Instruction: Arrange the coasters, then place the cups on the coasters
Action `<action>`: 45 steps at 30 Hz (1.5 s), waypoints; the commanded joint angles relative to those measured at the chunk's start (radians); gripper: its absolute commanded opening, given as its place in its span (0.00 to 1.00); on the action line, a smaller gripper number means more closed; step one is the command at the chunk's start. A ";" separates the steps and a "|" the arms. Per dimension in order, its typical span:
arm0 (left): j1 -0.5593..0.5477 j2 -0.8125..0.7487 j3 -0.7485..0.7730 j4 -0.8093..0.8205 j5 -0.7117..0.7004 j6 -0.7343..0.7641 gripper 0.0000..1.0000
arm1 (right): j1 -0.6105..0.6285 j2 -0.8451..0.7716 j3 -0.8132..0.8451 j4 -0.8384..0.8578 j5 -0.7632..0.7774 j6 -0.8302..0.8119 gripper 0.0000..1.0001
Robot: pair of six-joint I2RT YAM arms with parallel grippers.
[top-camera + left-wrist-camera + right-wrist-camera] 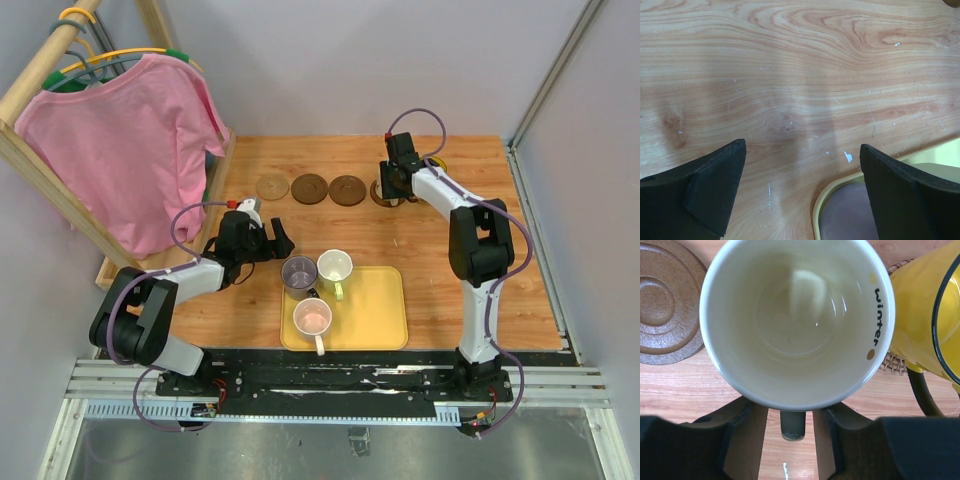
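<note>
Cream cup (797, 320): handle between parted fingers of right tool (791, 415).

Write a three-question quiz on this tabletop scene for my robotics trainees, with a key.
1. How many cups stand on the yellow tray? A) two B) three C) five
2. True or false: the left gripper is holding a cup.
3. Fill in: the word printed inside the rim of the cream cup is ____.
Key: 1 B; 2 false; 3 winter.
</note>
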 commanded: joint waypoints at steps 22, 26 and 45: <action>-0.004 -0.042 0.009 0.026 0.015 0.027 1.00 | 0.142 -0.460 -0.265 0.050 0.133 -0.005 0.62; -0.004 -0.065 0.000 0.020 0.015 0.035 1.00 | 0.208 -0.602 -0.394 0.039 0.090 0.024 0.68; -0.008 -0.181 -0.070 0.006 0.050 0.027 1.00 | 0.578 -0.952 -0.740 -0.027 -0.023 0.195 0.87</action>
